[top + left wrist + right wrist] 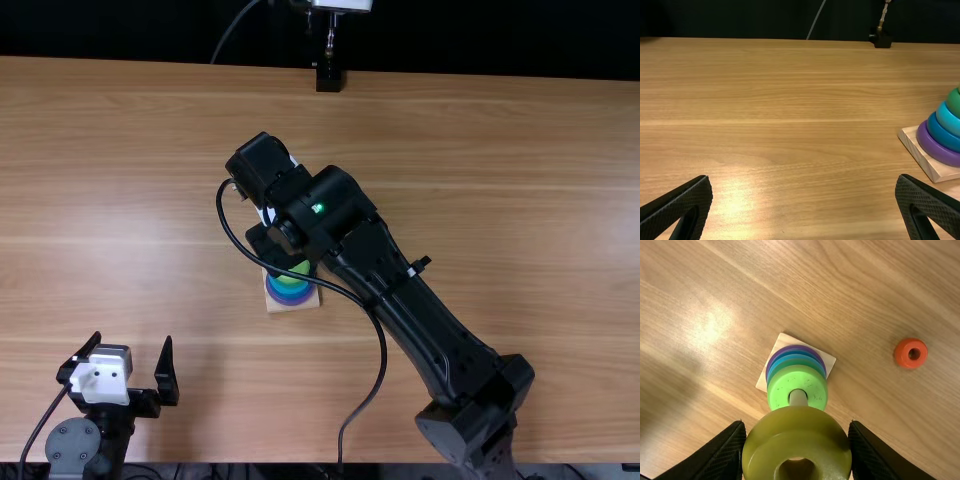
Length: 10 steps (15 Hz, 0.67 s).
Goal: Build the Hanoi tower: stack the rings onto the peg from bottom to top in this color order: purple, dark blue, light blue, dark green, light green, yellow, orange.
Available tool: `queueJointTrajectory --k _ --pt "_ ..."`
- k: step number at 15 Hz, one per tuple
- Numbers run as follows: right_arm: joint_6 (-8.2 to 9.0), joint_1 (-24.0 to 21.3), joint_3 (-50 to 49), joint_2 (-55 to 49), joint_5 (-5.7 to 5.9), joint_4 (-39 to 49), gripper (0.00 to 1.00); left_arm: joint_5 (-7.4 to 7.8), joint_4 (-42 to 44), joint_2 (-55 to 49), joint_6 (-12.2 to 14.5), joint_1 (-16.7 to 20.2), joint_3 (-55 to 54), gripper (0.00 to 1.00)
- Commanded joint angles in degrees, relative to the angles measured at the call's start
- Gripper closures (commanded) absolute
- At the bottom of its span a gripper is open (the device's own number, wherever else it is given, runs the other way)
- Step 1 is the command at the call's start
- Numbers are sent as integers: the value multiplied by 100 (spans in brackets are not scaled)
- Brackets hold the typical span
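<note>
In the top view my right gripper (pixel 272 246) is over the stack, partly hidden by its arm; my left gripper (pixel 133 345) is open at lower left. The right wrist view has my right gripper (pixel 798 427) shut on the yellow ring (pixel 797 432), higher than the light green ring (pixel 781 385), with the peg (pixel 798 398) running out of sight beneath the yellow one. Below light green, the left wrist view shows dark green (pixel 954 103), light blue (pixel 947 120), dark blue (pixel 941 136) and purple (pixel 939 151). My left gripper (pixel 804 184) holds nothing. An orange ring (pixel 903 353) lies apart on the table.
The peg's square wooden base (pixel 940 171) rests on the table (pixel 120 210). A black stand (pixel 329 77) is at the far table edge. A cable (pixel 374 320) loops from the right arm across the front of the stack.
</note>
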Motion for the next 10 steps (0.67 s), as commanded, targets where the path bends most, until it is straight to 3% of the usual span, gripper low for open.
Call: queueJointTrajectory --k 1,6,7,9,10 --pt "6 -25 -80 326 8 -21 100 34 -442 -67 27 49 -591 0" --pt "27 -34 -89 361 8 -21 100 34 -442 -67 27 49 -591 0" --pt "79 -43 -54 370 8 -32 92 34 -442 -67 27 49 -591 0" --pt "227 -60 -98 361 18 -53 11 34 -442 -67 27 49 -591 0" --pt "227 -60 -107 361 8 -53 0 34 -442 -67 38 49 -591 0"
